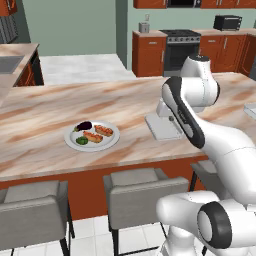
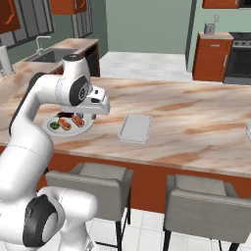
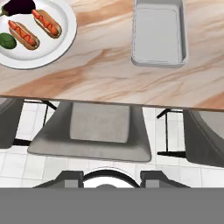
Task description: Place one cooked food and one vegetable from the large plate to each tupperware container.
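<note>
Large plate: the large plate sits upper left in the hand view, lower left of centre in the left base view, near the counter's front edge.
Food on plate: two hot dogs side by side, a dark eggplant at the top edge, a green vegetable at the left edge. All four remain on the plate.
Tupperware containers: one tupperware container stands upper right in the hand view, apart from the plate; nothing lies in it. A pale corner at the right edge of the left base view may be a second; too little shows to tell.
Counter: marbled counter, with grey stools below its front edge.
Hand: the hand hangs high over the stools, short of the counter, fingers spread, grasping nothing.
Progress: judged as the start; no transfer made.
Risks: fingers must stay spread while descending, or they will knock food aside. The hot dogs lie close, so a grasp on one may drag the other. The rounded green piece could roll or slip out. Plate near the edge; a push could shift it.
</note>
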Available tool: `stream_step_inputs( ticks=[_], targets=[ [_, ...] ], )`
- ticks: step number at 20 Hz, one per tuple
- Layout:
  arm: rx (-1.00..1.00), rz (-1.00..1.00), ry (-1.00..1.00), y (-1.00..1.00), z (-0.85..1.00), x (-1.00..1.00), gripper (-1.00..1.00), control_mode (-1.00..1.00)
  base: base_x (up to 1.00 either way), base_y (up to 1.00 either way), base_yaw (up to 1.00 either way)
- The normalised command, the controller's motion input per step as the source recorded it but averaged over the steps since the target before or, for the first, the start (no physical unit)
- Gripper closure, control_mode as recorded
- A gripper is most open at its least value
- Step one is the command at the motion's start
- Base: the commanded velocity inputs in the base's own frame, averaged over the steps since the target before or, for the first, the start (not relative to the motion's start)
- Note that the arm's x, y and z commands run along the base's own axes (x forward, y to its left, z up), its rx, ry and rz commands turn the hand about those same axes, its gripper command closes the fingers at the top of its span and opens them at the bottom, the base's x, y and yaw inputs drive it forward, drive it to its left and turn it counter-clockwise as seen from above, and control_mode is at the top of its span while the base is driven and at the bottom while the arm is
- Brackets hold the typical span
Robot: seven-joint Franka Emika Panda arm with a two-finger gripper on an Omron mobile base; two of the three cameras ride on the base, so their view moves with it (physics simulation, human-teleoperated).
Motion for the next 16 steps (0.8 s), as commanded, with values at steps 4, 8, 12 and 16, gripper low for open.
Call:
stream_step_inputs(
  ticks=[4, 8, 12, 16],
  targets=[
    [0.00, 0.04, 0.00, 0.00, 0.00, -0.41, -1.00, -1.00, 0.00, 0.00, 0.00],
    [0.00, 0.12, 0.00, 0.22, -0.11, -0.65, -1.00, -1.00, 0.00, 0.00, 0.00],
    [0.00, 0.21, -0.06, 0.72, -0.45, 0.04, -1.00, -1.00, 0.00, 0.00, 0.00],
    [0.00, 0.21, -0.02, 0.73, -0.18, 0.51, -1.00, -1.00, 0.00, 0.00, 0.00]
  ],
)
